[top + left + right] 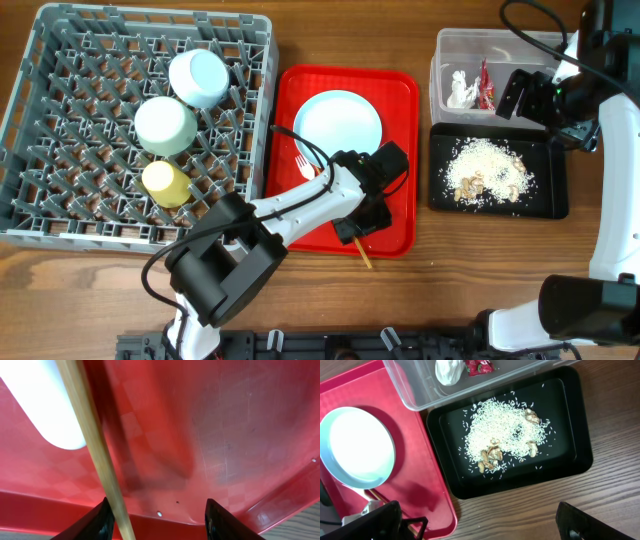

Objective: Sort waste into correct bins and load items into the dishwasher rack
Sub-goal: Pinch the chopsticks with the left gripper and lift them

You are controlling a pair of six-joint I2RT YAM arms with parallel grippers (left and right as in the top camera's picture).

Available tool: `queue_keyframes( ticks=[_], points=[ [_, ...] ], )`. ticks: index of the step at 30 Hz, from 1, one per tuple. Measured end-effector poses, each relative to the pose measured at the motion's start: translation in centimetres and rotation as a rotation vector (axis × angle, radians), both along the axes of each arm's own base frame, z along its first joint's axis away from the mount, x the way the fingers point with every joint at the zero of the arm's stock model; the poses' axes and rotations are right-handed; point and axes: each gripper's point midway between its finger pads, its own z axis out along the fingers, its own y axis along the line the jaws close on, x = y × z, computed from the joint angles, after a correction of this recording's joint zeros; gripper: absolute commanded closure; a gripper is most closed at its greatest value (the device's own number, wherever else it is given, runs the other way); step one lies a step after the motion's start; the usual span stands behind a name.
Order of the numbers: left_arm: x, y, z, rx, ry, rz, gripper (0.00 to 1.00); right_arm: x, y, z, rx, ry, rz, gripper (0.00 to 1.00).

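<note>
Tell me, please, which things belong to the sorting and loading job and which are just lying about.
Job: grey latticed plastic rack; pale-blue bowl, light-green bowl, small yellow cup; round pale-blue plate, white plastic fork, wooden chopsticks; clear plastic tub, crumpled white tissue, red-and-white wrapper; black rectangular tray, beige rice crumbs.
Lying about: red serving tray; wooden table.

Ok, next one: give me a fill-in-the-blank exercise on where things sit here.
1. The crumpled white tissue and red-and-white snack wrapper lie in the clear plastic ____.
2. The pale beige rice-like crumbs lie in the shallow ____ rectangular tray.
3. The round pale-blue plate rests on the flat ____ serving tray.
4. The open left claw has a thin wooden ____ between its fingers.
Missing: tub; black; red; chopstick.
</note>
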Motion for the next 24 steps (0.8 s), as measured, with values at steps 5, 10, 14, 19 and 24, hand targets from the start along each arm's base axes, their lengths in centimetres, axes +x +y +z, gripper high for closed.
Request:
queue_keyframes(
  ticks=[5,10,14,19,24],
  points=[
    [0.1,0.3,-0.1,0.013,-0.005,0.001,0.43,0.0,0.0,0.0,0.000,0.000,0.000,0.00],
    [0.1,0.3,-0.1,0.015,-0.008,0.001,0.41,0.0,0.0,0.0,0.000,0.000,0.000,0.00],
    [-0.4,0.9,-1.0,0.029,0.005,0.009,0.45,0.0,0.0,0.0,0.000,0.000,0.000,0.00],
    [-0.7,1.2,-1.1,0.039,0.014,0.027,0.76,0.0,0.0,0.0,0.000,0.000,0.000,0.00],
    [-0.8,1.4,-1.2,0.042,0.017,0.028,0.91,0.0,0.0,0.0,0.000,0.000,0.000,0.00]
  ],
)
